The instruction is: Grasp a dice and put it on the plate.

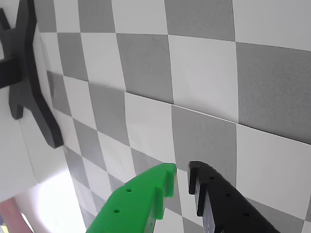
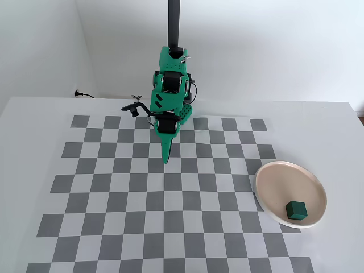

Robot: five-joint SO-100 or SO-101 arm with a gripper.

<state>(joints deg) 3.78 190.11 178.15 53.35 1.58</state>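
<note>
- Dice sits inside plate, toward its near-right part, resting flat; I see no pips.
- Plate lies at right edge of checkerboard mat, partly overhanging onto white table.
- Gripper empty: green finger and black finger nearly together, narrow gap between tips, nothing in it.
- Fixed view: arm stands at far centre of mat, gripper pointing down over squares near base, well apart from plate and dice.
- Wrist view shows only checker squares under tips, plus black bracket at left; I can't tell what it belongs to.
</note>
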